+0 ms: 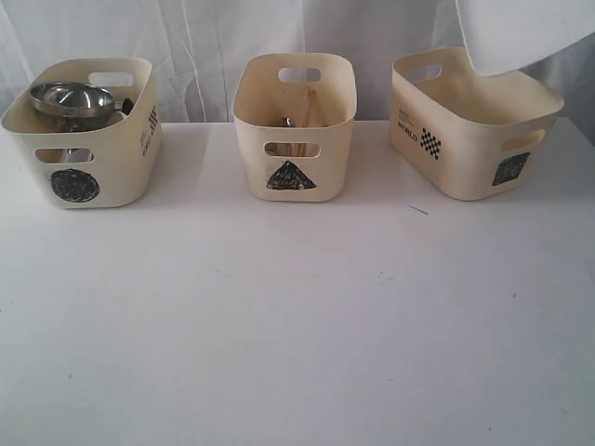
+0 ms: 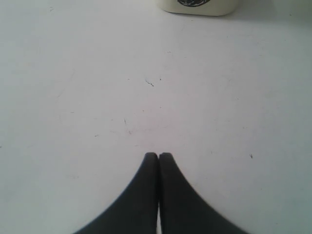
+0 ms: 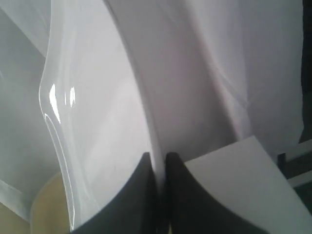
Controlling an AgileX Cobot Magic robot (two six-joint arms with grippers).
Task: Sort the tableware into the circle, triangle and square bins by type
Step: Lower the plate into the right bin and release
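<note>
My right pincer (image 3: pixel 159 158) pinches plate (image 1: pixel 521 32) by its rim over square bin (image 1: pixel 465 139); left pincer (image 2: pixel 158 157) closed, empty. Thin grip may slip, plate clipping bin wall

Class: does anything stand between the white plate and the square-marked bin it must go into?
Nothing visible does. The right hand pinches the white plate by its rim, above the open square bin.

The cream circle bin (image 1: pixel 112 172), triangle bin (image 1: pixel 294 125) and square bin (image 1: pixel 456 163) bear black scribbled shapes; the last adds a black checkered diamond. The plate (image 1: pixel 521 32) is glossy white, the surface (image 1: pixel 297 325) white, the left tool (image 2: pixel 158 155) and right tool (image 3: pixel 158 155) black.
</note>
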